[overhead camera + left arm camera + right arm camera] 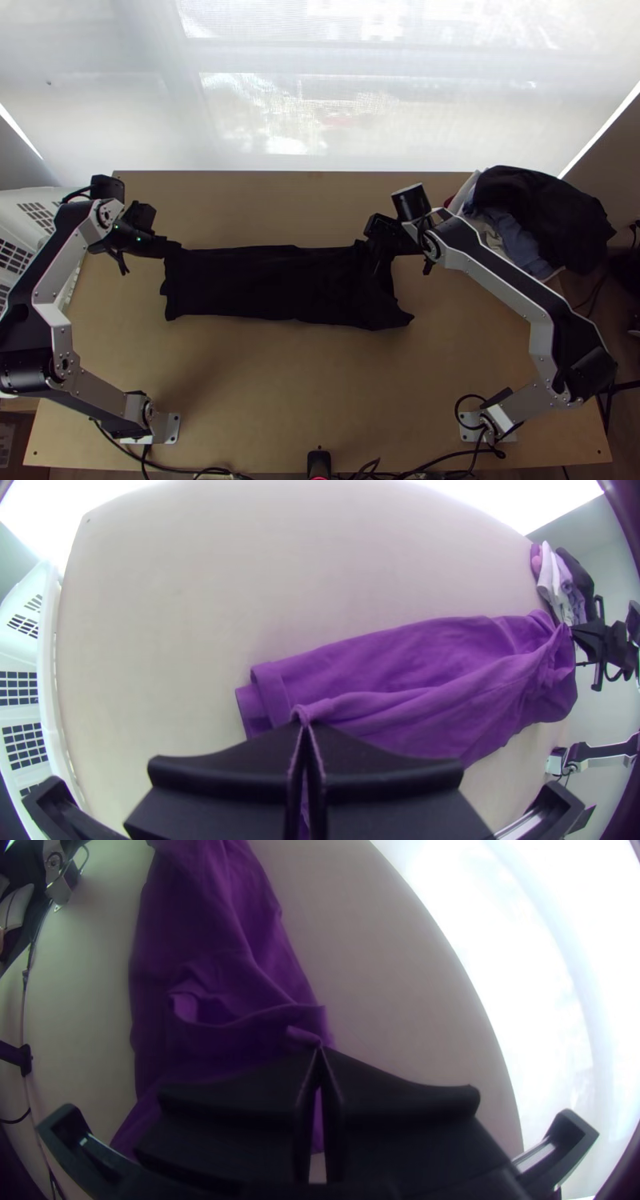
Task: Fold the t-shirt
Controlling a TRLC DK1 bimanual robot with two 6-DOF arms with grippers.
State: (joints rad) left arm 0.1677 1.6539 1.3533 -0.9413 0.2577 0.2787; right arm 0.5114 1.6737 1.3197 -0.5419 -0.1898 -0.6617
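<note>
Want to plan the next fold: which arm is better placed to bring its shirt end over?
Left, probably. The left gripper is shut on the t-shirt near the far corner of its left end. The right gripper also holds cloth, but the right end looks rumpled and juts past its grip.

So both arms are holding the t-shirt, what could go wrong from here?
The left gripper and right gripper pinch only small bits of the t-shirt at its far edge, so either might slip. The jutting corner at its right end could fold in crooked. The right arm passes close to the clothes pile, so a wide swing might knock it.
</note>
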